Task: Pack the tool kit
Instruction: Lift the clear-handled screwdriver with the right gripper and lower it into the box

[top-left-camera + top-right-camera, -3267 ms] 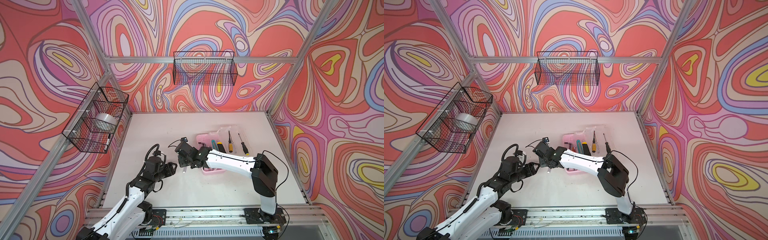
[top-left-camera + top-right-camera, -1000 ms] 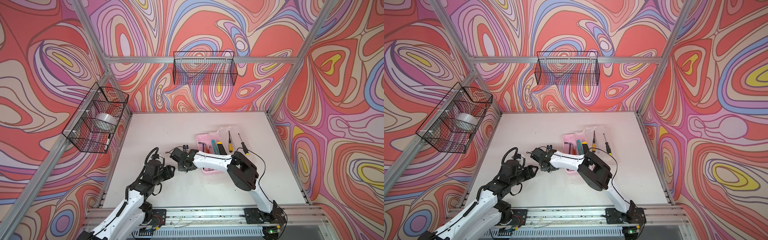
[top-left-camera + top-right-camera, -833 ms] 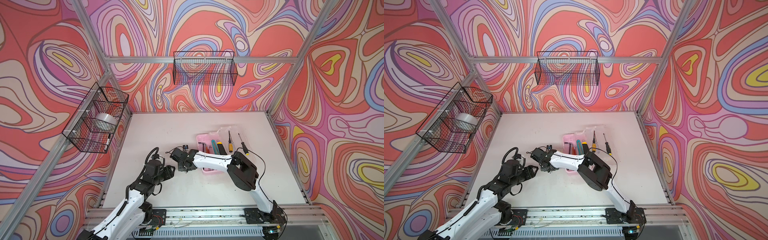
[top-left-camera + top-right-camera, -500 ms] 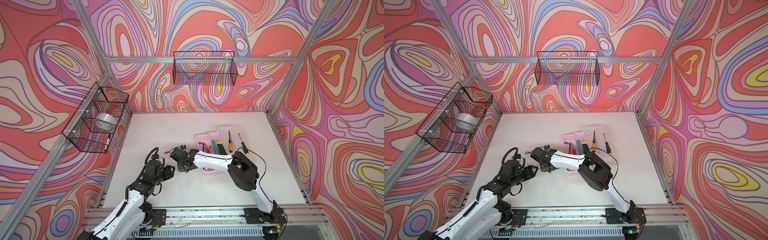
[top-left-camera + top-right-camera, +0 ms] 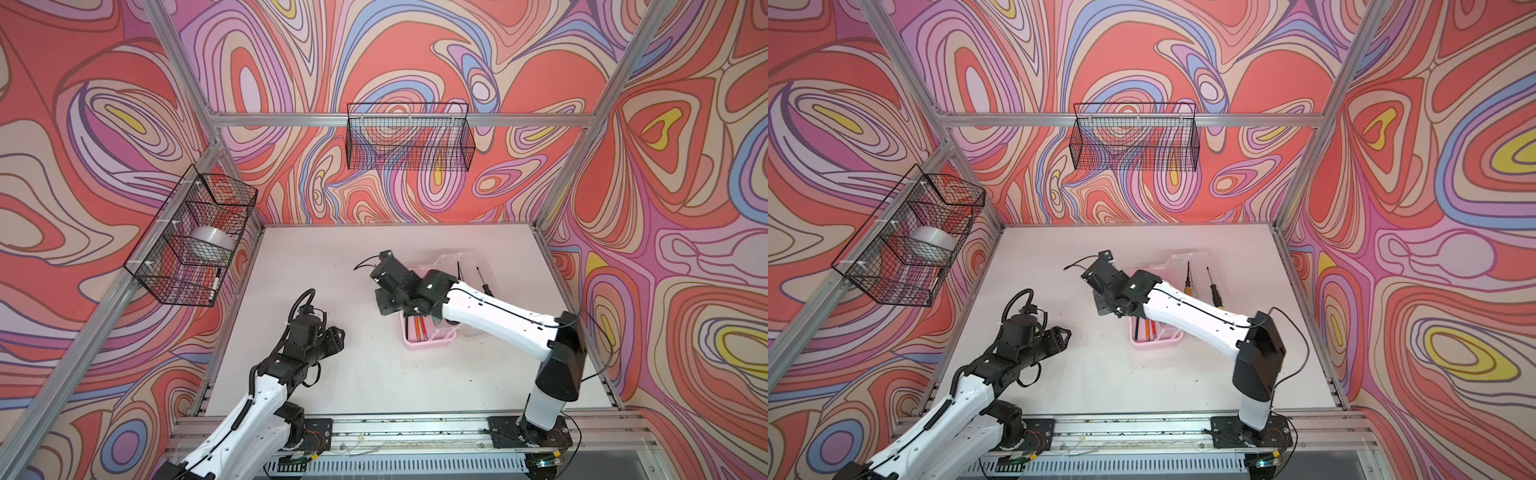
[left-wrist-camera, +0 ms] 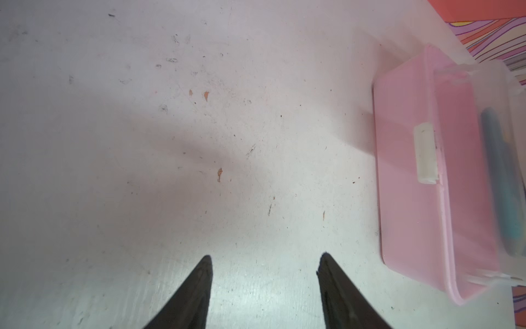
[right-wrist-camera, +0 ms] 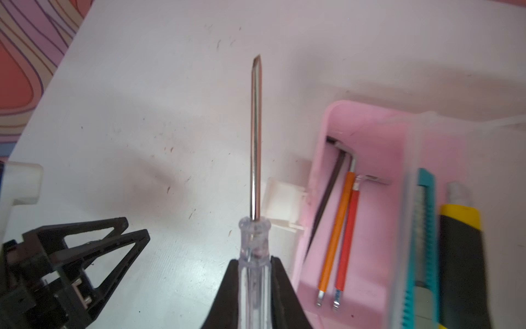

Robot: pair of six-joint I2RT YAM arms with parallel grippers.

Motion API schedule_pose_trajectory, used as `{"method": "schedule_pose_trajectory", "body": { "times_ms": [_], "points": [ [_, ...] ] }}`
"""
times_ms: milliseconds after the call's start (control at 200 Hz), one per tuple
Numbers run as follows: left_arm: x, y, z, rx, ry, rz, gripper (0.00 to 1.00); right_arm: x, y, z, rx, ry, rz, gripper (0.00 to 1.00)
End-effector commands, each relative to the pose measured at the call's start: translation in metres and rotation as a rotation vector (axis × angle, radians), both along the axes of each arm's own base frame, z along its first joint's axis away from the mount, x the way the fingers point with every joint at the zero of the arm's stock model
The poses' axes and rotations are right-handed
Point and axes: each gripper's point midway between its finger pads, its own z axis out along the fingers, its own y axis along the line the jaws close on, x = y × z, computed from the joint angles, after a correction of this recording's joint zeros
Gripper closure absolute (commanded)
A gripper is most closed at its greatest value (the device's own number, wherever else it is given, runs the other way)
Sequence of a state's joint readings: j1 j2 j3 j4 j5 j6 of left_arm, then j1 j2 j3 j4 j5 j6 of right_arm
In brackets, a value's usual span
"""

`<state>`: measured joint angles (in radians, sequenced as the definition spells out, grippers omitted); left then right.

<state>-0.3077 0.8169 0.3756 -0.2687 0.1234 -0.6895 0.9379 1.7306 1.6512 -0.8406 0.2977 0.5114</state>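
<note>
The tool kit (image 5: 428, 341) (image 5: 1156, 343) is a pink case lying open at mid-table, its clear lid (image 5: 1187, 259) folded back. My right gripper (image 7: 254, 260) (image 5: 384, 307) hovers just left of the case, shut on the clear handle of a screwdriver (image 7: 255, 142) whose shaft points away from the jaws. Inside the case lie orange rods (image 7: 336, 233), a teal knife (image 7: 424, 242) and a yellow-black knife (image 7: 461, 256). Two screwdrivers (image 5: 1187, 282) rest on the lid. My left gripper (image 6: 266, 256) (image 5: 336, 334) stands open over bare table, left of the case (image 6: 412, 185).
A black wire basket (image 5: 195, 245) on the left wall holds a roll of tape and a marker. Another wire basket (image 5: 409, 137) hangs on the back wall. The case's white latch (image 7: 281, 202) sticks out toward the held screwdriver.
My right gripper has lifted off the table with the screwdriver and moved right, toward the case, its elbow swinging out to the right. The left arm has stayed put.
</note>
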Motion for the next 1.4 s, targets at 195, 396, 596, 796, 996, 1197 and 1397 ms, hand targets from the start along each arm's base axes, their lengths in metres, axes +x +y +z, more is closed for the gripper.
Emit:
{"method": "schedule_pose_trajectory", "body": {
  "times_ms": [195,396,596,796,996,1197,1397],
  "points": [
    [0.071,-0.044,0.07,-0.074,-0.155,-0.101,0.4,0.028,-0.18,0.018,-0.192,-0.048,-0.284,1.0],
    [0.109,-0.076,0.096,-0.087,-0.197,-0.173,0.41,0.025,-0.234,0.006,-0.24,-0.01,-0.363,1.0],
    [0.135,-0.101,0.107,-0.106,-0.205,-0.226,0.41,0.024,-0.241,-0.026,-0.249,0.051,-0.355,1.0],
    [0.142,-0.114,0.11,-0.112,-0.203,-0.252,0.41,0.028,-0.246,-0.051,-0.282,0.099,-0.362,1.0],
    [0.143,-0.12,0.107,-0.114,-0.195,-0.263,0.4,0.029,-0.248,-0.06,-0.287,0.124,-0.363,0.9],
    [0.145,-0.133,0.108,-0.113,-0.192,-0.29,0.41,0.028,-0.251,-0.063,-0.288,0.135,-0.361,0.68],
    [0.155,-0.14,0.106,-0.096,-0.191,-0.301,0.4,0.027,-0.255,-0.049,-0.251,0.096,-0.394,0.58]
  ]
}}
